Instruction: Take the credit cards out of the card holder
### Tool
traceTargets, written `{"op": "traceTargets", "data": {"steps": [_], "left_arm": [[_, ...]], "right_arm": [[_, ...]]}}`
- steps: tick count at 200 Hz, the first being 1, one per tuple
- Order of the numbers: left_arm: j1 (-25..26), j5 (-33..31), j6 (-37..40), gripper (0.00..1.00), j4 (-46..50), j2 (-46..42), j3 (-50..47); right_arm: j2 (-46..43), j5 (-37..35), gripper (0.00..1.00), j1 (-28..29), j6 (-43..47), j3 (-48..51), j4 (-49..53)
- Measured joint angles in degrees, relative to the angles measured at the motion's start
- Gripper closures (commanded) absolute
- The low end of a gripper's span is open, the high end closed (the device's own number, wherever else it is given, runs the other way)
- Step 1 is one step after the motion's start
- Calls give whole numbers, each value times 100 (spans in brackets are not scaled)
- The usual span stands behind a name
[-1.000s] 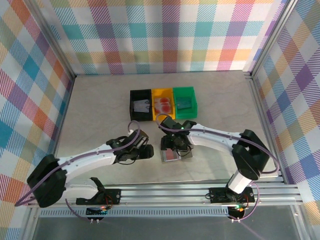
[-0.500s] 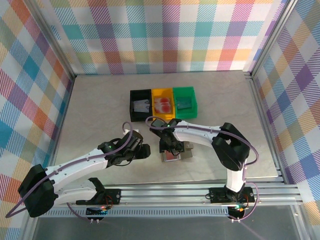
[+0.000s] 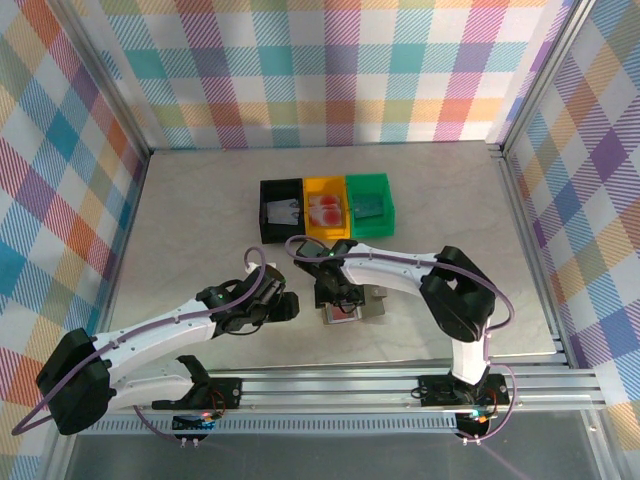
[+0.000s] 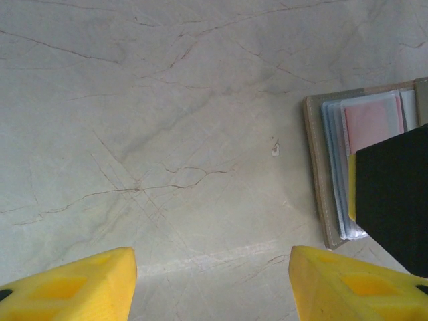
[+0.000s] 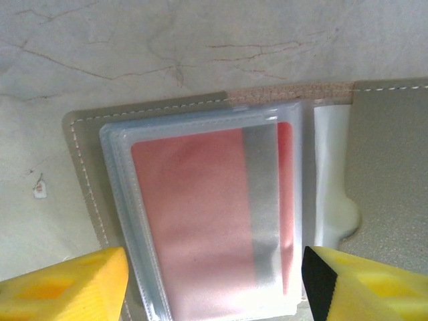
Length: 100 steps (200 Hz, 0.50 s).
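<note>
Jaws, right: the right gripper [image 5: 212, 284] stands part open with nothing in it; its yellow fingertips [image 5: 67, 281] straddle the near end of the sleeve stack; whether they touch it I cannot tell
Jaws, left: the left gripper [image 4: 210, 284] is likewise part open and empty; it hangs over bare table [image 4: 167, 100], just left of the wallet
Card holder: the card holder [image 5: 391, 174] lies spread open and flat at the near middle of the table; it is nearer than the row of bins, directly under the right gripper
Inside it: a red card [image 5: 194, 214] with a grey stripe sits in the top clear sleeve [image 5: 120, 200]; more sleeve edges show beneath; whether those hold cards I cannot tell
Bins: three stand side by side at the far middle, touching one another; black bin [image 3: 266, 212] on the left, yellow bin [image 3: 326, 183] in the middle, green bin [image 3: 388, 210] on the right
Done so far: a greyish-white card [image 3: 285, 211] lies in the black bin; a reddish card [image 3: 325, 210] in the yellow; a teal card [image 3: 368, 206] in the green; so I judge several cards are already out
Left to do: at least the red card in the top sleeve is not yet out; I judge the task well under way but unfinished
Step in hand: by my reading, the right gripper is lined up to draw that red card from its sleeve; the left is placed to steady the wallet
</note>
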State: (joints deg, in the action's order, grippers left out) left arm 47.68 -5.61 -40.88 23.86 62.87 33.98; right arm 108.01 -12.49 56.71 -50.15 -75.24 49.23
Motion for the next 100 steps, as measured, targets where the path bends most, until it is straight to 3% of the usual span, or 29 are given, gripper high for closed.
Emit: {"op": "traceTargets", "data": {"steps": [66,100], "left_arm": [[0,4,2,38,0,0,-4],[0,13,2,38,0,0,-4]], "right_arm": [[170,-57,36,0,0,0,31],[170,-57,46,0,-4,0,33]]}}
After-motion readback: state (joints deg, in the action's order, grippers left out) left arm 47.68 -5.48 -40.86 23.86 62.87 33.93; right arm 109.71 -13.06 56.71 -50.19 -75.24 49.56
